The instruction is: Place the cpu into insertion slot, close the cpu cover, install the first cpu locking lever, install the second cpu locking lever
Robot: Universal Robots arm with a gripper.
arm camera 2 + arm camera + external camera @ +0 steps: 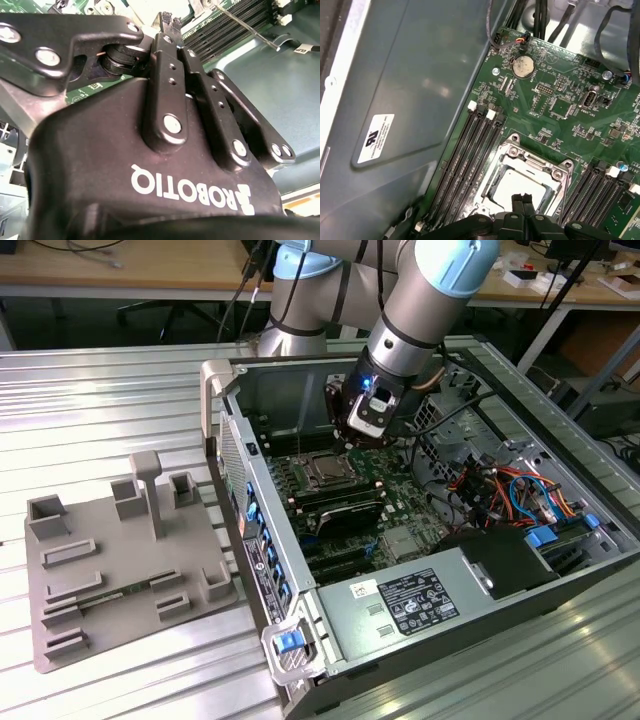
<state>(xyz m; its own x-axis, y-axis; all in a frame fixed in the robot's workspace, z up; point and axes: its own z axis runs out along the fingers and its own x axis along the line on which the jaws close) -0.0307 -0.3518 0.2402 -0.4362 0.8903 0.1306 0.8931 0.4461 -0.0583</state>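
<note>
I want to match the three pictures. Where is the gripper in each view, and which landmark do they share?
Exterior view: the gripper hangs inside the open computer case, close above the cpu.
Second wrist view: the gripper, shut, seen close from behind, pointing at the green circuit board.
First wrist view: the gripper hovers over the cpu.
Shared landmark: the long black memory slots beside the cpu.
</note>
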